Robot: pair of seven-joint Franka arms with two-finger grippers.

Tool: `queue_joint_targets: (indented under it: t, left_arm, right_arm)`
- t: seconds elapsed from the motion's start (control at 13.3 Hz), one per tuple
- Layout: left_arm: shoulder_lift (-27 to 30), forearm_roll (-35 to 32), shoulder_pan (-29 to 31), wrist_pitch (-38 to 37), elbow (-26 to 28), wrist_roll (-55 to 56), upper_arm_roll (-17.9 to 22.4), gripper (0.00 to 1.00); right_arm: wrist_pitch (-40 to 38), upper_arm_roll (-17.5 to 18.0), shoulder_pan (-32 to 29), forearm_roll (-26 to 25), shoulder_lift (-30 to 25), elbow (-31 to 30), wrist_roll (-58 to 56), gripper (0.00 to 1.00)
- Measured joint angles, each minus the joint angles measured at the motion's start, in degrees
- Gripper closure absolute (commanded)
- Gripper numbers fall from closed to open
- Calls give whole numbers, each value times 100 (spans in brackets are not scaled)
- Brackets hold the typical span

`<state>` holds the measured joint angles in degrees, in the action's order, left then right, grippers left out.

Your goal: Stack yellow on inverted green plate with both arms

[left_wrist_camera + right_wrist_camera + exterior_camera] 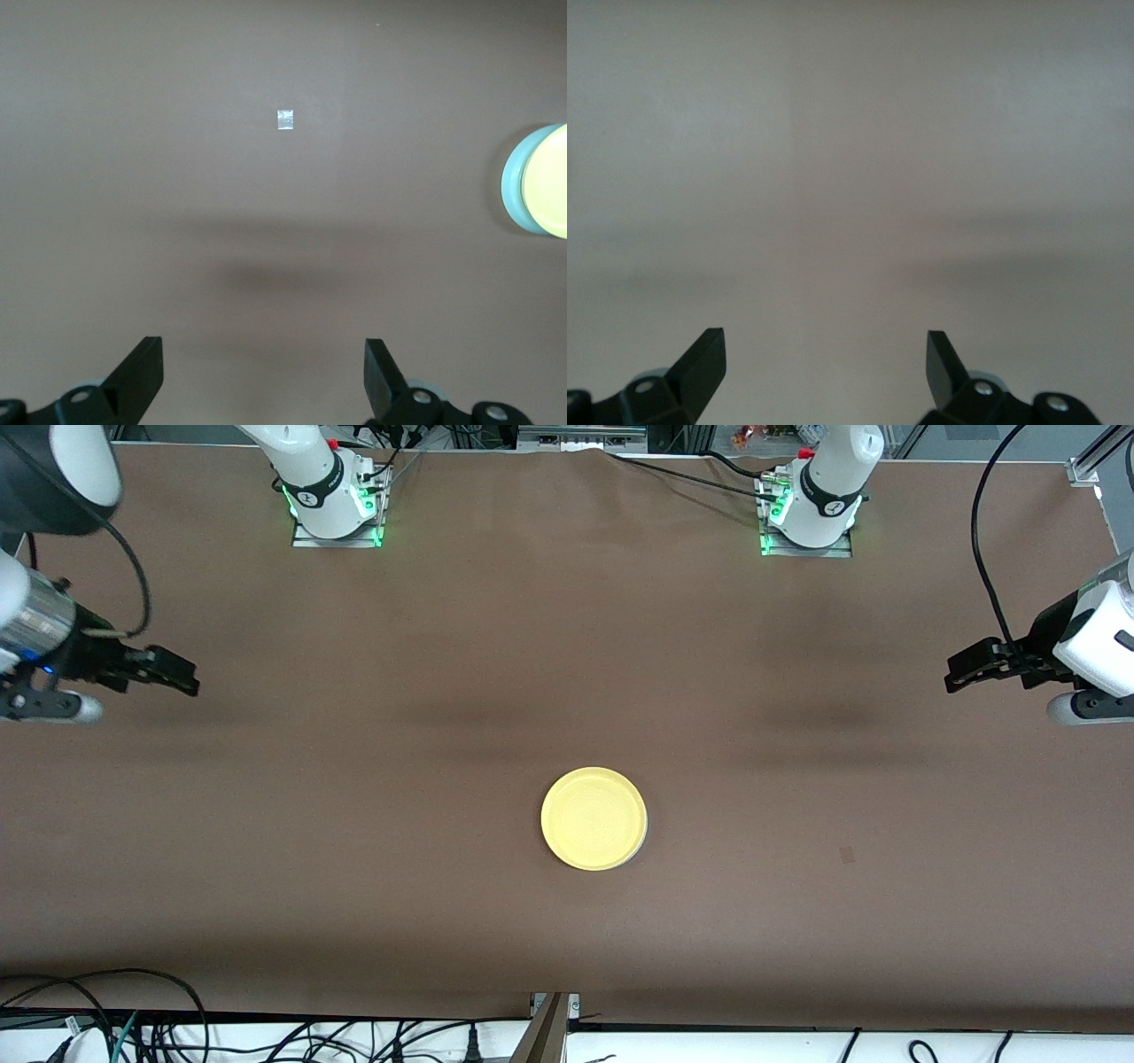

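The yellow plate (593, 817) lies on the brown table (354, 824) near its middle, on top of the green plate. In the left wrist view the green plate (511, 181) shows as a mint rim under the yellow plate (549, 181). My left gripper (961, 673) is open and empty, up over the left arm's end of the table, well away from the plates; it also shows in the left wrist view (264, 354). My right gripper (182, 676) is open and empty over the right arm's end; its wrist view (826, 350) shows only bare table.
A small square mark (847, 855) lies on the table between the plates and the left arm's end; it also shows in the left wrist view (284, 119). Cables (133, 1019) hang along the table edge nearest the front camera.
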<state>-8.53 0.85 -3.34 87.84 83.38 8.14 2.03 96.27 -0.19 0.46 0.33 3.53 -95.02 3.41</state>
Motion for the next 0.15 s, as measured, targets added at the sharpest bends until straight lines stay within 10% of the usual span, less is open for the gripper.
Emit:
queue_joint_targets:
  t: [0.15]
  left_arm:
    - [0,0,-5,0,0,217,-9,0]
  right_arm:
    - [-179,98,-46,0,-208,-36,1,0]
